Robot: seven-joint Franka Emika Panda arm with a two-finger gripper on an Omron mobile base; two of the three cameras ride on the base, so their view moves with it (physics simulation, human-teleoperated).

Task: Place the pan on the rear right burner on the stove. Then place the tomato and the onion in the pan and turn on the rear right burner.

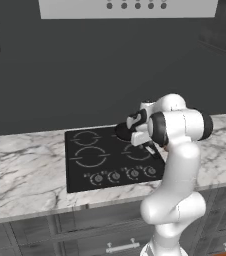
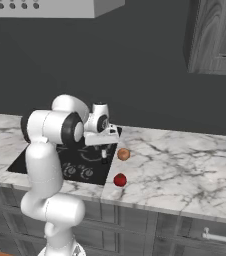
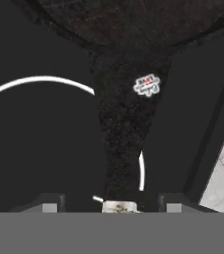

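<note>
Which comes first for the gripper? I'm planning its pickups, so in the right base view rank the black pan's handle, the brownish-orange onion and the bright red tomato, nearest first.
From the gripper:
1. Black pan's handle, directly beneath it on the stove.
2. Brownish-orange onion, just right, on marble counter.
3. Bright red tomato, farther toward the counter's front edge.

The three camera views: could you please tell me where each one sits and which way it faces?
Left base view: behind the arm, to its left, looking down at the stove; arm rises lower right.
Right base view: behind, to its right, facing the same stove, plus onion and tomato on the counter; arm lower left.
Hand view: on the hand, looking along the pan handle; open finger tips at bottom.
Shared: both base views show stove and arm.
</note>
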